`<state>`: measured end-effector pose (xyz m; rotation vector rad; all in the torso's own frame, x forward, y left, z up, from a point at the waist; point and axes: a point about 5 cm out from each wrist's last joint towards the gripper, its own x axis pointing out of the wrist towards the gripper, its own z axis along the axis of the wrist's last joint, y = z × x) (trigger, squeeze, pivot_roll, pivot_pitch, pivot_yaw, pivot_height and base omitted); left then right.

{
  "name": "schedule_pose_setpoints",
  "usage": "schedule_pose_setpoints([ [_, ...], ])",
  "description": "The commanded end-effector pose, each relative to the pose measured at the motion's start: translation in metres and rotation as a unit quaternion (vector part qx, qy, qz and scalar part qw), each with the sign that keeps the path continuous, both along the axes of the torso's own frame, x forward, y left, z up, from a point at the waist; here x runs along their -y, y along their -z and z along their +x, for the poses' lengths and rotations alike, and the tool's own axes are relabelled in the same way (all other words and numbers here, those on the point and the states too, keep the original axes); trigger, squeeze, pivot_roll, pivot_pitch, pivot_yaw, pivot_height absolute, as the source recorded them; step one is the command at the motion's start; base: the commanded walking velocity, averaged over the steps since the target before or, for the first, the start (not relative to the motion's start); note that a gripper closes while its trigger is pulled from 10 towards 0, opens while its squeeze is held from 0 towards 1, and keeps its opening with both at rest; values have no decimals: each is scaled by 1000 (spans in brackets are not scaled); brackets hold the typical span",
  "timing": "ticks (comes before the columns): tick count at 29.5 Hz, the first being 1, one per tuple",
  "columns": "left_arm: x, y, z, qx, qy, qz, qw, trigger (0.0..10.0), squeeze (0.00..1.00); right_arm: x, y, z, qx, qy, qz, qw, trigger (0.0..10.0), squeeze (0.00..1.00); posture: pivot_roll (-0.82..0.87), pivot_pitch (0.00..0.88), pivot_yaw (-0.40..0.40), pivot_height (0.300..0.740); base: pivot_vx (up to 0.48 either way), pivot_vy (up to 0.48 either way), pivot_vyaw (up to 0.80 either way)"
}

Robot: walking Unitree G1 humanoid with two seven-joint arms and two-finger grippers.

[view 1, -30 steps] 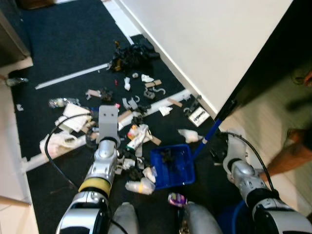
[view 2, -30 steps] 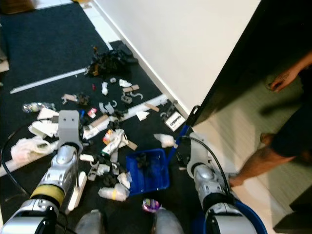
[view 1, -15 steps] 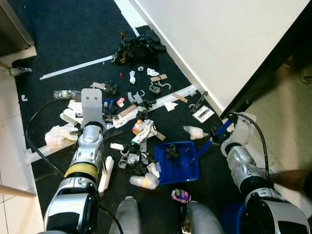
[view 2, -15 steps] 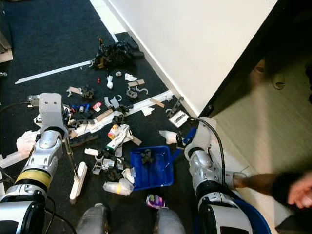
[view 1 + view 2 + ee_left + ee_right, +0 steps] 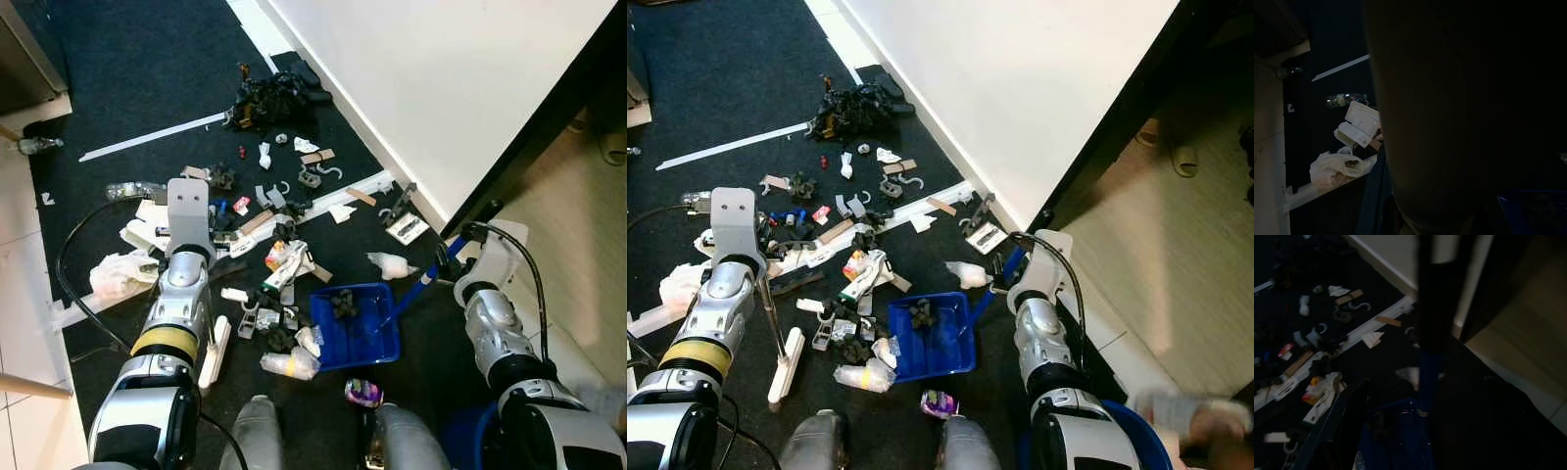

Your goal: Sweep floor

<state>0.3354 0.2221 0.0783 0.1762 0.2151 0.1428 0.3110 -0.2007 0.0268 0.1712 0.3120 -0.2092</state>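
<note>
A broom with a white head [image 5: 213, 345] rests on the dark carpet to the left of the litter, its thin handle [image 5: 770, 308] rising to my left gripper [image 5: 192, 257], which is shut on it. A blue dustpan [image 5: 355, 328] lies on the carpet with dark scraps inside. Its blue handle [image 5: 423, 279] runs up to my right gripper [image 5: 446, 266], shut on it beside the wall's corner. Scattered litter [image 5: 279, 259] of paper, wrappers and plastic bits lies between the broom and the dustpan. In the right wrist view the blue handle [image 5: 1428, 372] runs down to the pan.
A black heap [image 5: 269, 98] lies against the white wall [image 5: 441, 78]. White strips [image 5: 152, 137] cross the carpet. A white plastic bag [image 5: 118, 274] lies at the left, a purple wrapper [image 5: 362, 394] by my feet. A blue bucket [image 5: 1141, 436] stands at my right, with a person's blurred hand [image 5: 1190, 413] over it.
The camera has shifted since a second ago, and my left arm with the broom stands further left of the litter. The person's leg at the right has gone.
</note>
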Motion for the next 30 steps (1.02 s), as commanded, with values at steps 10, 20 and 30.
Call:
schedule_pose_setpoints([
  [10,-4,-21,7,41,16,28,999,10000,0,16,-15,12,26,76,41,996,10000,0,133,117,-62,740,0,0,0],
  [20,-4,-28,10,51,22,31,998,10000,0,21,-24,22,22,92,69,993,10000,0,150,155,-66,740,0,0,0],
  [30,-2,-45,21,70,35,34,996,10000,0,24,-31,28,24,81,72,994,10000,0,174,219,-73,740,0,0,0],
])
